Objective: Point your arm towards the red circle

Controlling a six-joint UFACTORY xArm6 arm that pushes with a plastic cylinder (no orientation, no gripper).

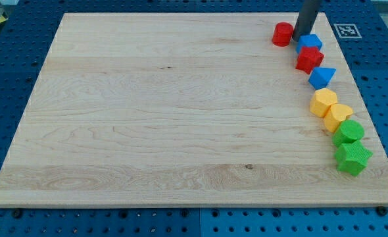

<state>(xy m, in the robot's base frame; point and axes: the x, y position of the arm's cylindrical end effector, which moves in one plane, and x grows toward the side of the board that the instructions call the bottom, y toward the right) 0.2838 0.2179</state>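
The red circle (283,33), a short red cylinder, stands near the view's top right of the wooden board (168,105). My dark rod comes down from the top edge, and my tip (300,37) rests on the board just right of the red circle, close to it or touching. The tip sits between the red circle and a blue block (310,43).
A column of blocks runs down the board's right side: blue block, red block (309,59), blue triangle-like block (321,77), two yellow blocks (324,102) (339,116), green round block (348,131), green star (352,157). A marker tag (346,30) lies off the board's top right.
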